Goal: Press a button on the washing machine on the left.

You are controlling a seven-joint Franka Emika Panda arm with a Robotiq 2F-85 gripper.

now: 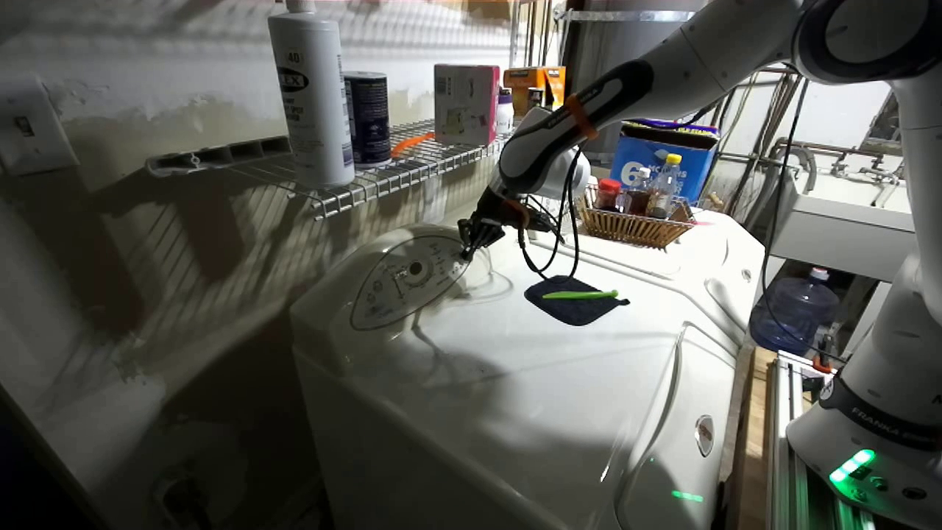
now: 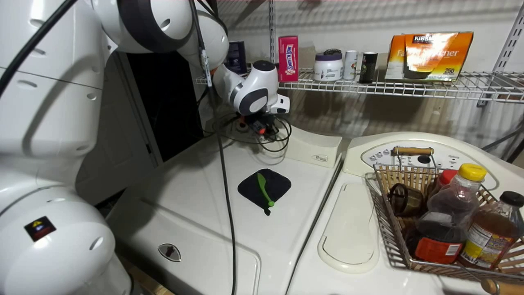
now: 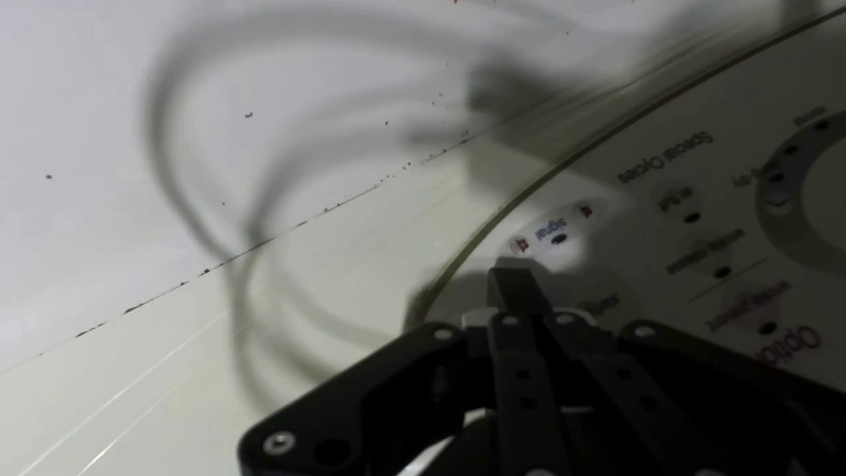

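White, glossy washing machine [image 1: 515,368], oval grey-outlined control panel [image 1: 409,285], jaws closed together, holding nothing

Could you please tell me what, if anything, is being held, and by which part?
Nothing is held: the black jointed hand is shut and empty, close to the oval grey-outlined control panel.

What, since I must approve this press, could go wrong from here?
In the wrist view, the shut gripper sits over the control panel beside the signal marking and start marking, so it might press an unintended button. That panel is partly shadowed, perhaps making contact hard to judge. Black cables looping by the gripper could snag.
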